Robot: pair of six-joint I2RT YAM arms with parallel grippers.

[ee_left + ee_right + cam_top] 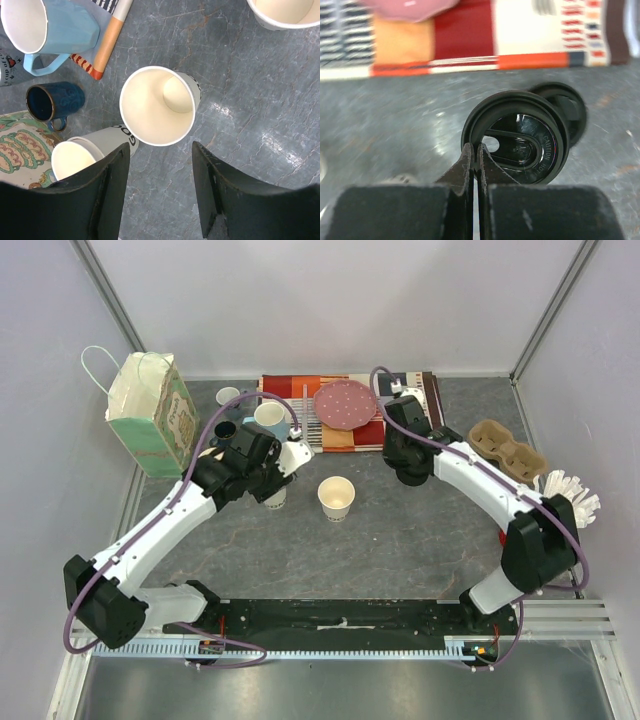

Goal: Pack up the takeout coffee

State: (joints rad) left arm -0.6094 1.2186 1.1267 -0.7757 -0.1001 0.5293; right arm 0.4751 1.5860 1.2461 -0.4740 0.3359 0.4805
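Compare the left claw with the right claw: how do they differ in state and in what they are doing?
The left claw is open; the right claw is shut. The left claw hangs above an upright paper cup and holds nothing; the right claw pinches the rim of a black lid. Both have dark fingers and point down at the grey table.

The left wrist view's edge crops a paper cup [285, 12] at top right and the light blue mug [50, 25] at top left. In the right wrist view, the nearer black lid [520, 142] hides much of a second lid [571, 107], and the pink plate [410, 5] is blurred. From above, the left arm's wrist [245, 460] covers most of a second paper cup [275, 500].
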